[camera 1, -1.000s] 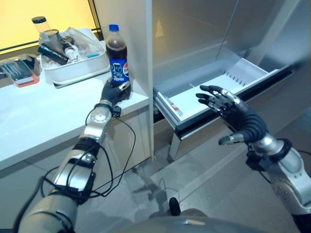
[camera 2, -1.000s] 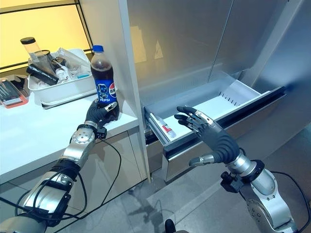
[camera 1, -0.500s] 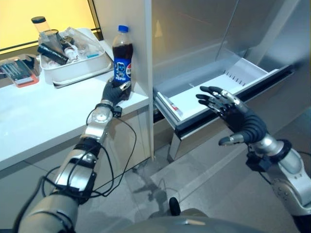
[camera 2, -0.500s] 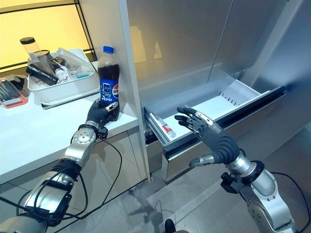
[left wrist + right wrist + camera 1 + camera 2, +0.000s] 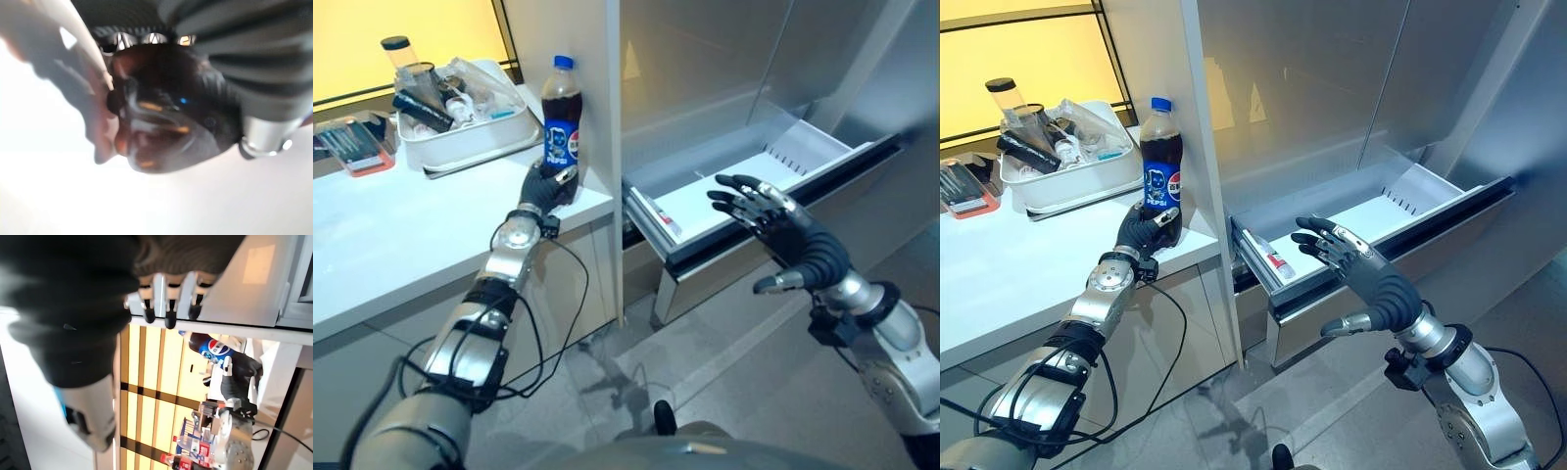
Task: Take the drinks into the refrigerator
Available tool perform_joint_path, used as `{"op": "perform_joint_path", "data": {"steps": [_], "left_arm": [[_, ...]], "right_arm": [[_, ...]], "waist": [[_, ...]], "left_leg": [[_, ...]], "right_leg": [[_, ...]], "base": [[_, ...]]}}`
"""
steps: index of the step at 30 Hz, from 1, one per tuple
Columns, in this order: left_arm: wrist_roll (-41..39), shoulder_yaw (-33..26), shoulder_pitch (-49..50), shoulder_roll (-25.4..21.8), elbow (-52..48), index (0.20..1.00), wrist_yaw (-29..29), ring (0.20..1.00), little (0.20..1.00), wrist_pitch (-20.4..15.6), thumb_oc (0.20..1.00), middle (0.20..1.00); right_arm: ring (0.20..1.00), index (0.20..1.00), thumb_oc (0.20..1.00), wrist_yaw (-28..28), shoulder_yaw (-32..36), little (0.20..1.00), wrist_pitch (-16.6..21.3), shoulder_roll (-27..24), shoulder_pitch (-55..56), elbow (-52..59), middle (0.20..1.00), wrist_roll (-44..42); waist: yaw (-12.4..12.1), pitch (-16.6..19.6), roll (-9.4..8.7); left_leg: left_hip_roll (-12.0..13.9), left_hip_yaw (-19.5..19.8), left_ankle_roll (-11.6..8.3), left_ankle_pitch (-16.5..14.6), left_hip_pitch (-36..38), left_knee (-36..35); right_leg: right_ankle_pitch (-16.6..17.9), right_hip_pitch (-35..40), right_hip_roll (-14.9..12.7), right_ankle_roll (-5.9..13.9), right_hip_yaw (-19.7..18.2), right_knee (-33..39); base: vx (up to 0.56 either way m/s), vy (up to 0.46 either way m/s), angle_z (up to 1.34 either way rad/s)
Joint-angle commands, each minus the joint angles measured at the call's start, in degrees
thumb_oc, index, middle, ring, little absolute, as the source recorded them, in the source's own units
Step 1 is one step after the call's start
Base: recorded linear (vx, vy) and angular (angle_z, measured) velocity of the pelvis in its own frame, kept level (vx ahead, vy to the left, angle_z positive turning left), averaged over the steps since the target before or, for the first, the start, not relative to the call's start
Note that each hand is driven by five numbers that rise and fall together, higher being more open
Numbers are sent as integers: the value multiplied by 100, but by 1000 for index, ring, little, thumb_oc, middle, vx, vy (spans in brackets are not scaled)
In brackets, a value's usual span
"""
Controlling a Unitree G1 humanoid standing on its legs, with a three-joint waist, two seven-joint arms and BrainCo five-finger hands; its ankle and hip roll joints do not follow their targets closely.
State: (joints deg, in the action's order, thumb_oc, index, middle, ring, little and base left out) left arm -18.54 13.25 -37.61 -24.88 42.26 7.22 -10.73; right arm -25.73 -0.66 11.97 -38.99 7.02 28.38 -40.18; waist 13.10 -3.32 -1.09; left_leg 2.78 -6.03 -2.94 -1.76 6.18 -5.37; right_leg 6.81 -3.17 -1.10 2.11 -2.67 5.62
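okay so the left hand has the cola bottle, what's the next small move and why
Probably lift the cola bottle clear of the white counter and carry it toward the open drawer: the left hand grips its base, and the open right hand hovers there.

I see a white worktop [image 5: 382, 235] carrying a cola bottle [image 5: 562, 116] upright near its right edge, a white tray [image 5: 460, 137] of clutter further back, and a red-edged case [image 5: 347, 147] at the far left. The open drawer [image 5: 724, 201] holds a small tube [image 5: 663, 216].
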Motion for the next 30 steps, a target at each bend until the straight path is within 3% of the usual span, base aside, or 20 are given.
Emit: {"op": "perform_joint_path", "data": {"steps": [1, 24, 30], "left_arm": [[-570, -258, -415, -190, -594, 200, -146, 200, 200, -696, 200, 200], [-1443, -1024, 936, -380, -2890, 200, -673, 200, 200, -1155, 200, 200], [-1667, -1191, 1481, -322, -3761, 200, -1054, 200, 200, -1247, 200, 200]], "right_arm": [[1000, 1000, 1000, 29, 291, 1000, 219, 171, -70, -56, 1000, -150], [1000, 1000, 1000, 84, 510, 1000, 325, 394, -76, -731, 1000, 174], [1000, 1000, 1000, 202, 645, 1000, 326, 490, -113, -1281, 1000, 44]], "waist": [[-176, 41, -123], [-354, 111, -158], [-432, 130, -193]], "left_leg": [[-166, 400, 173, -259, 267, 37], [-181, 438, 179, -240, 246, 37], [-174, 456, 180, -238, 258, 37]], "right_leg": [[-641, 729, -42, 294, 151, -167], [-601, 776, -81, 286, 209, -130], [-596, 806, -86, 275, 227, -126]], "base": [[0, 0, 0], [0, 0, 0], [-2, -1, -1]]}}
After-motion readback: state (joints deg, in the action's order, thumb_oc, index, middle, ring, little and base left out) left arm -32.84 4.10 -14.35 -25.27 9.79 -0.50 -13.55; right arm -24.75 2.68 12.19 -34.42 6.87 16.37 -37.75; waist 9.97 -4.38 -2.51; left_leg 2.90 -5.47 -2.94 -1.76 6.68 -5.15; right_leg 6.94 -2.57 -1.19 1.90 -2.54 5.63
